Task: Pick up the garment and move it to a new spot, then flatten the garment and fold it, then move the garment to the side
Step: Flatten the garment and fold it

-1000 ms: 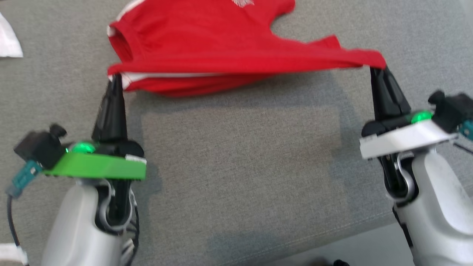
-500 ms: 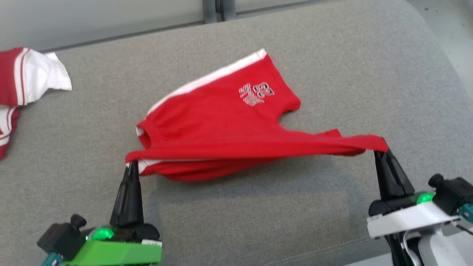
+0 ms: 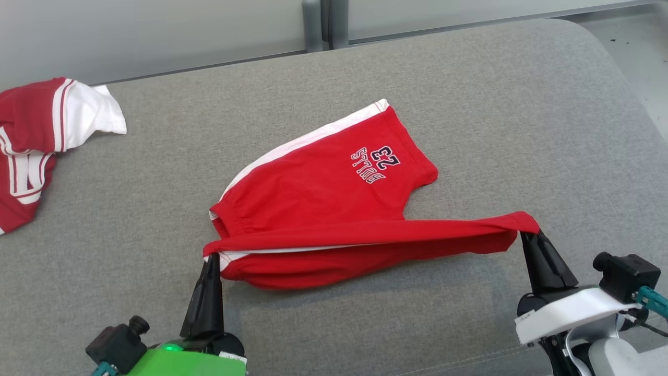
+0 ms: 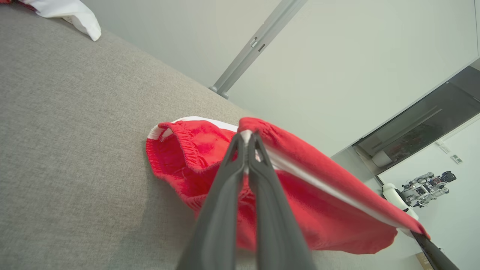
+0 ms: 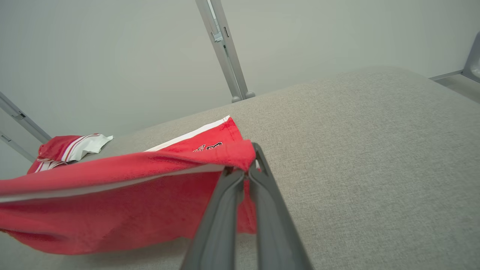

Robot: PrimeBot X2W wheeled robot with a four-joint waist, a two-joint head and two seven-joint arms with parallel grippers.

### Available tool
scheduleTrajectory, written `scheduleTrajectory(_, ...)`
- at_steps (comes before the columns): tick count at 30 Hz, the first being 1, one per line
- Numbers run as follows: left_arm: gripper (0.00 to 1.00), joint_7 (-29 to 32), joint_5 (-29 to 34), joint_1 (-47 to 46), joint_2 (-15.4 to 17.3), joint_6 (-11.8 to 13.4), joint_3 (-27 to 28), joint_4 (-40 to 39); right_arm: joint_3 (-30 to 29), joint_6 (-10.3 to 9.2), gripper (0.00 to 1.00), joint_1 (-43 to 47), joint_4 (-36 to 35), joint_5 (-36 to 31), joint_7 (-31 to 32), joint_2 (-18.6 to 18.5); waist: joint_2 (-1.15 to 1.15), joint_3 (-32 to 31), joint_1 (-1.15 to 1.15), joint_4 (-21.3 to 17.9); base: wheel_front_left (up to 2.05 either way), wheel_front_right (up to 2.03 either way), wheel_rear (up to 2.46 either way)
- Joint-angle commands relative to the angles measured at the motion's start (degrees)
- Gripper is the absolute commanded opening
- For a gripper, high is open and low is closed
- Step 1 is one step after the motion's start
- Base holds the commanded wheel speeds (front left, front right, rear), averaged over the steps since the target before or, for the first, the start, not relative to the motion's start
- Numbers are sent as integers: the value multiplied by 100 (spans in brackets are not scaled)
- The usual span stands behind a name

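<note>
The garment [image 3: 323, 203] is a pair of red shorts with white side stripes and dark lettering, lying on the grey cushion. Its near edge is lifted and stretched taut between my two grippers. My left gripper [image 3: 211, 257] is shut on the waistband corner at the left end; in the left wrist view the garment [image 4: 307, 195] hangs from the closed left gripper [image 4: 246, 135]. My right gripper [image 3: 523, 234] is shut on the right end of the same edge; in the right wrist view the right gripper [image 5: 250, 168] pinches the garment [image 5: 112, 202].
A second red-and-white garment [image 3: 36, 130] lies crumpled at the cushion's far left. The grey cushion [image 3: 522, 104] ends at a wall with a metal post [image 3: 321, 23] behind. Its front seam runs just before my wrists.
The head camera has tilted up, so the whole garment and the wall behind have come into view. Both grippers still hold the same edge stretched between them.
</note>
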Motion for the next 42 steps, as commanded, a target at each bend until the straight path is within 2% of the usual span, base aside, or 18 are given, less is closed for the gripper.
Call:
scheduleTrajectory(1,0,-29,-139,-176,26,18,19,197,-6,-11,0,-154,164,95,39,-51,1,87,1,112,0,0,0)
scheduleTrajectory(9,0,-24,-306,-1182,28,82,-276,1127,128,-11,0,-1204,1043,211,283,-343,1,409,1,493,0,0,0)
scheduleTrajectory(20,0,-25,-409,-2689,27,527,-658,2324,837,-12,0,-3332,2583,525,896,-878,1,1085,1,929,0,0,0)
scheduleTrajectory(34,0,-25,-628,-3408,26,697,-1050,2700,1829,-11,0,-5047,4469,978,862,-980,1,1531,1,1286,0,0,0)
scheduleTrajectory(42,0,-25,-692,-3648,25,809,-1336,2689,2244,-11,0,-5678,5184,1224,678,-980,1,1638,1,1365,0,0,0)
